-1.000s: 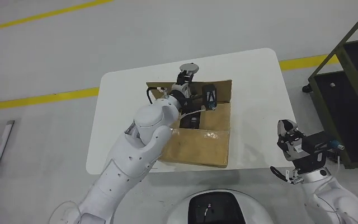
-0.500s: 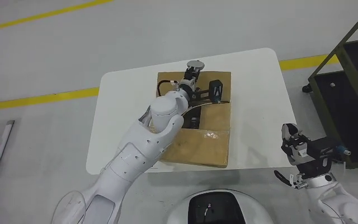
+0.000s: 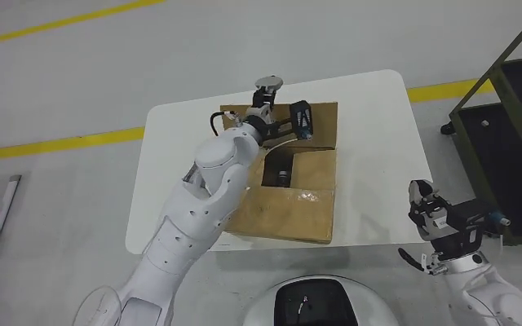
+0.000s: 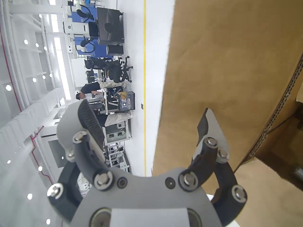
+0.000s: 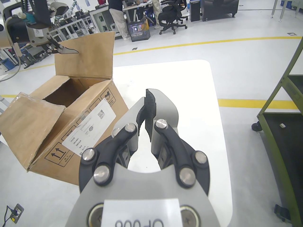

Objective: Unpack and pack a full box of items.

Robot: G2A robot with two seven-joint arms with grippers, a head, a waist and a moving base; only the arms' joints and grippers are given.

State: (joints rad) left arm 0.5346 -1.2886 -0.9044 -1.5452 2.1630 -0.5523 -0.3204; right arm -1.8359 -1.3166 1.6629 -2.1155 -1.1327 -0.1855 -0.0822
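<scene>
An open cardboard box (image 3: 285,212) (image 5: 78,124) sits mid-table, and a dark item (image 3: 281,174) shows in its opening. Its far flap (image 3: 322,126) (image 4: 225,48) (image 5: 85,55) stands raised. My left gripper (image 3: 265,91) (image 4: 144,109) is at that flap's far edge, left of its middle, open and holding nothing. One of its fingers (image 4: 208,124) (image 5: 68,51) lies against the flap's face, and the other finger (image 4: 87,116) is out past the flap's edge. My right gripper (image 3: 421,194) (image 5: 147,106) hovers beside the table's front right corner, shut and empty.
The white table (image 3: 375,114) (image 5: 189,83) has bare room right of the box. The box's near flap (image 3: 285,204) (image 5: 26,116) slopes outward toward me. A green cart (image 3: 489,122) (image 5: 284,119) stands off the table's right side.
My left gripper swung along the far flap, first right, then back left, and the flap now leans farther back. My right gripper barely moved.
</scene>
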